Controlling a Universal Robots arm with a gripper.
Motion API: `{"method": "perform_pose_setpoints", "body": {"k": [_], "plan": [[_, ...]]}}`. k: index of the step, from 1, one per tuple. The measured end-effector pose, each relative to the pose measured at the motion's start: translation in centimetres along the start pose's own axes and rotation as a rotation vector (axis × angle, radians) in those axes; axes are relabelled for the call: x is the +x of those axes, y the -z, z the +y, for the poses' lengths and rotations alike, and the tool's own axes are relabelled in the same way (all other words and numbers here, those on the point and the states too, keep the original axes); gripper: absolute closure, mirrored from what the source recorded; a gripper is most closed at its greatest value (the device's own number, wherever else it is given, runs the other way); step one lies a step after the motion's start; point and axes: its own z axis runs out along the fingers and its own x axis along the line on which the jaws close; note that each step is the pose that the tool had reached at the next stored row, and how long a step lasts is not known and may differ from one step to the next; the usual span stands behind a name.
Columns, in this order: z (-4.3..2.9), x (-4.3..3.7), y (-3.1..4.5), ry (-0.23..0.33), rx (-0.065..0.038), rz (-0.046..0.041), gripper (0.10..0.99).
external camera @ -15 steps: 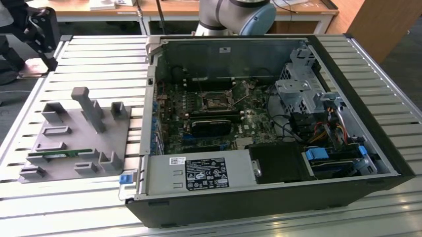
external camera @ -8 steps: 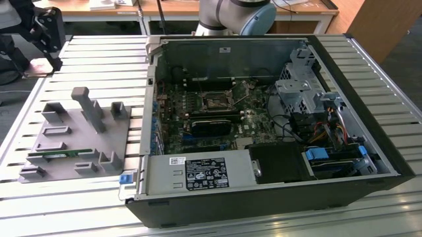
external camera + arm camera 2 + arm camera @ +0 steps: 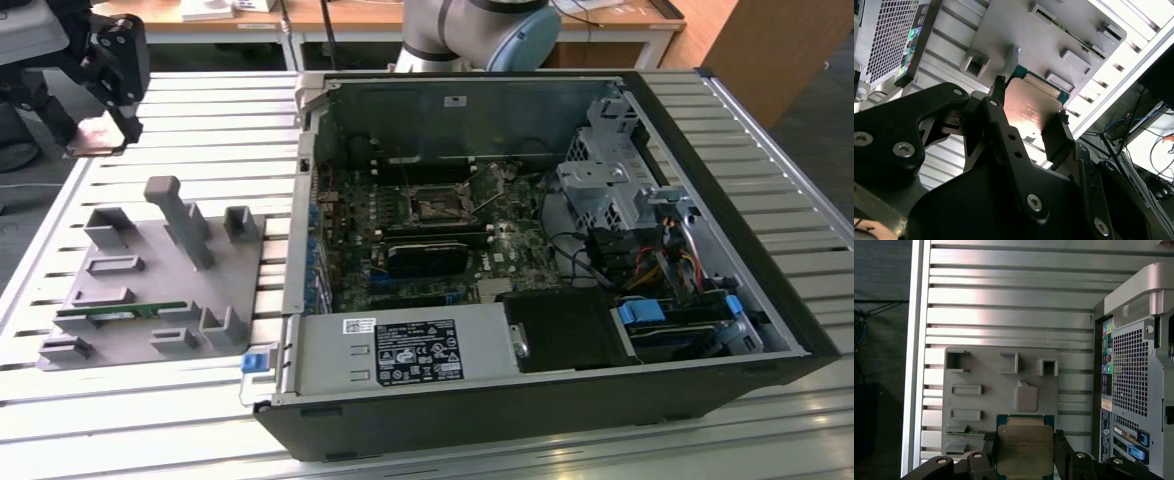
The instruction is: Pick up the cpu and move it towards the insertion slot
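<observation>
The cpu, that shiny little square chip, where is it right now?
The cpu sits clamped in the pincer at the exterior view's upper left, raised over the slatted table near the grey parts tray, apart from the open computer case.

Gripper [image 3: 1031,100], clamped on the cpu [image 3: 1023,450], hangs over the slatted table [image 3: 200,110], clear of the grey fixture plate [image 3: 134,285]. The plate carries several upright posts; the tallest post [image 3: 183,220] rises mid-plate. The computer case [image 3: 534,420] lies open on top. Its side wall [image 3: 304,170] stands between plate and board. The insertion slot [image 3: 434,205] is open from above. A black block [image 3: 427,257] sits just beside it. Drive cage [image 3: 607,185] and loose cables [image 3: 601,260] crowd the exterior view's right.
</observation>
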Motion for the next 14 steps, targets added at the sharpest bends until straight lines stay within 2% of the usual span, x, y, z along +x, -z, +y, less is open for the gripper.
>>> {"method": "perform_pose_setpoints", "body": {"k": [14], "plan": [[-0.03,-2.11,0.00,0.000,0.000,0.0000,0.545]]}}
